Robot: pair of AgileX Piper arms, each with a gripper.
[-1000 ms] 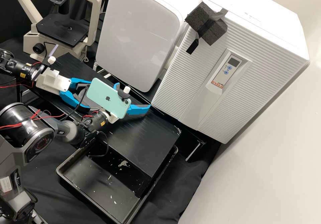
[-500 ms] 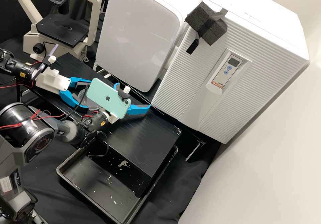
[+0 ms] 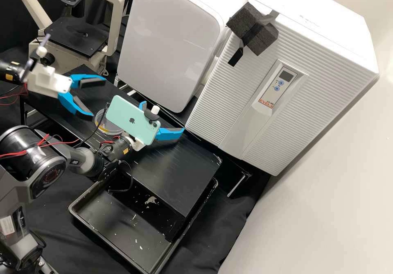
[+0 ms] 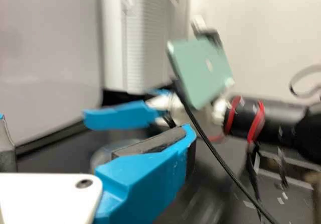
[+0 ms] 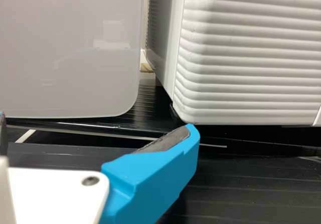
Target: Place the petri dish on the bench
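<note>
Clear plastic petri dish (image 3: 105, 125) lies flat on the black table (image 3: 176, 175), nearer the long edge on the tray (image 3: 123, 229) side than the one along the white cabinets (image 3: 159, 40) (image 3: 229, 106). The left hand (image 3: 98, 96) is spread wide, its fingertips apart from the dish with a strip of tabletop between, so the rim on that side stands free. On the dish's other side it is tighter: the pale green phone (image 3: 132, 120) mounted on the right arm overlaps part of the rim in the high view, and a black cable (image 3: 99, 125) passes across it. The right hand (image 3: 163, 116) is wide too, beyond the phone and near the cabinets, with a gap between its blue finger (image 5: 155, 171) and the ribbed cabinet.
</note>
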